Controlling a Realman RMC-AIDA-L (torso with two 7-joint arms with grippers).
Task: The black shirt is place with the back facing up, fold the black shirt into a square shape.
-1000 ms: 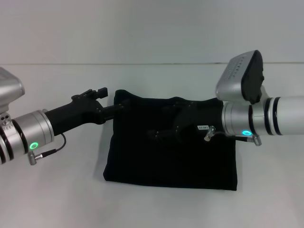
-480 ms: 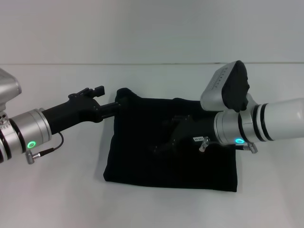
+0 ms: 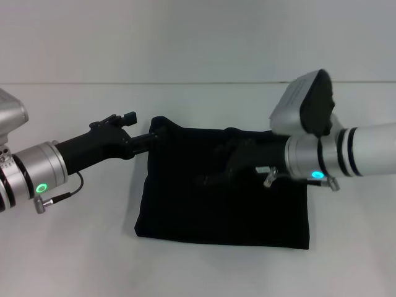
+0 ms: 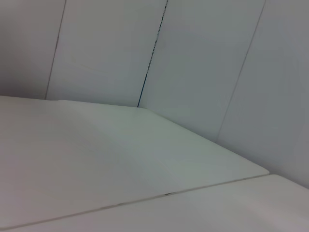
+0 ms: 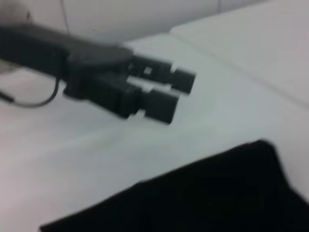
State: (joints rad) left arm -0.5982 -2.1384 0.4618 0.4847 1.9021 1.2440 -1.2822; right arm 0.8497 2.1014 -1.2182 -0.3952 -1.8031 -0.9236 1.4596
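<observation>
This is looking like a robot test lab rather than a home: a bare white counter (image 3: 74, 253) is running up to plain white wall panels (image 4: 203, 63) with thin seams, and little domestic is showing, only a black shirt and silver-and-black robot arms (image 3: 37, 173) glowing with green and blue status lights.

A white bench (image 3: 204, 272) fills the lower part of the head view — smooth, matte and plain. A thin seam (image 4: 145, 199) crosses its top in the left wrist view. Behind it stands a pale wall (image 3: 198, 37) of flat panels, with a dark vertical joint (image 4: 153, 53) between 2 of them.
</observation>
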